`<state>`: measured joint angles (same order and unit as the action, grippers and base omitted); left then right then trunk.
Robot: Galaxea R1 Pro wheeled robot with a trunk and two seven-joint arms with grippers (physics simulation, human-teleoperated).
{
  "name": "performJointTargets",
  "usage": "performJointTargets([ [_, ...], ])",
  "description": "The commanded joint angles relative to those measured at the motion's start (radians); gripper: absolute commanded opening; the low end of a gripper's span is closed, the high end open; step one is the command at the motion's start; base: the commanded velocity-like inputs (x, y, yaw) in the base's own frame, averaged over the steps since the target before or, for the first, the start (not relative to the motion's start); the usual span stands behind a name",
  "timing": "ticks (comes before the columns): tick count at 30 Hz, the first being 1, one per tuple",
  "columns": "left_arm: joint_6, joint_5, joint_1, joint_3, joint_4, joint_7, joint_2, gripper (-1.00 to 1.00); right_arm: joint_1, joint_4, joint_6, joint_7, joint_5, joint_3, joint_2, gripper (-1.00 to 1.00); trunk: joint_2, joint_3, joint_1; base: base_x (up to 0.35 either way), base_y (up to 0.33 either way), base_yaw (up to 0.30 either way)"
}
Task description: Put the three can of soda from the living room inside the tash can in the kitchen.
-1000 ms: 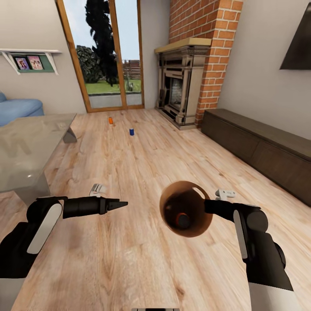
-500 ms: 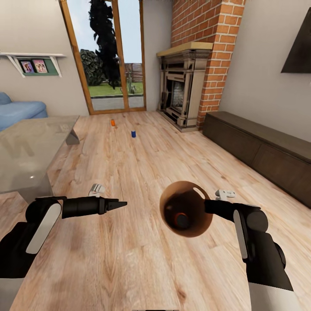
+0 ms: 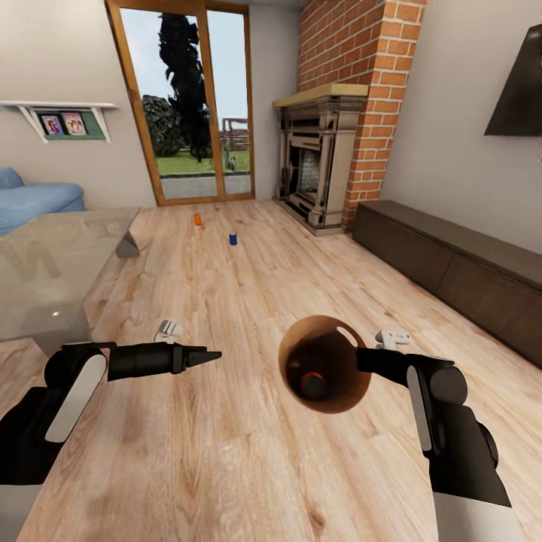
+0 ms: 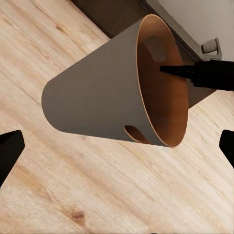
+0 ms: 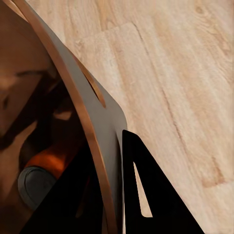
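My right gripper (image 3: 360, 360) is shut on the rim of the grey trash can (image 3: 324, 365), holding it above the wood floor with its opening tilted towards me. One orange soda can (image 3: 312, 384) lies inside it, also seen as the orange can (image 5: 46, 163) with a grey top. In the right wrist view one finger (image 5: 144, 195) lies against the bin's outer wall (image 5: 105, 126). A second orange can (image 3: 197, 220) and the dark blue can (image 3: 233, 239) stand on the floor far ahead near the glass doors. My left gripper (image 3: 211, 354) is open and empty, pointing at the trash can (image 4: 97, 102).
A grey glass low table (image 3: 53, 263) stands at the left, with the blue sofa (image 3: 38, 199) behind it. The brick fireplace (image 3: 316, 165) and a long dark low cabinet (image 3: 452, 256) line the right wall. Two small white objects (image 3: 169, 329) (image 3: 391, 336) are parts of my own wrists.
The whole view has shifted, so the camera moved; the far cans and doors sit lower and look slightly smaller. Both arms hold the same pose, the bin still gripped.
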<state>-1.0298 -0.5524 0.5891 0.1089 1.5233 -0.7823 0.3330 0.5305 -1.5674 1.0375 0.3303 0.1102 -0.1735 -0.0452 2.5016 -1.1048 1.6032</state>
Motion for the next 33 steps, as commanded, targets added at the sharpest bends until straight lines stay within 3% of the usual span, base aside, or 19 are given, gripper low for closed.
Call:
performJointTargets([
  [1, 0.000, 0.000, 0.000, 0.000, 0.000, 0.000, 0.000, 1.00, 0.000, 0.000, 0.003, 0.007, -0.027, 0.000, 0.000, -1.00, 0.000, 0.002, 0.000, 0.000, 0.000, 0.000],
  [33, -0.001, 0.000, 0.000, 0.000, 0.000, 0.000, 0.008, 1.00, 0.000, 0.000, 0.003, 0.007, -0.027, 0.000, 0.002, -1.00, 0.000, 0.053, 0.000, 0.000, 0.000, 0.000],
])
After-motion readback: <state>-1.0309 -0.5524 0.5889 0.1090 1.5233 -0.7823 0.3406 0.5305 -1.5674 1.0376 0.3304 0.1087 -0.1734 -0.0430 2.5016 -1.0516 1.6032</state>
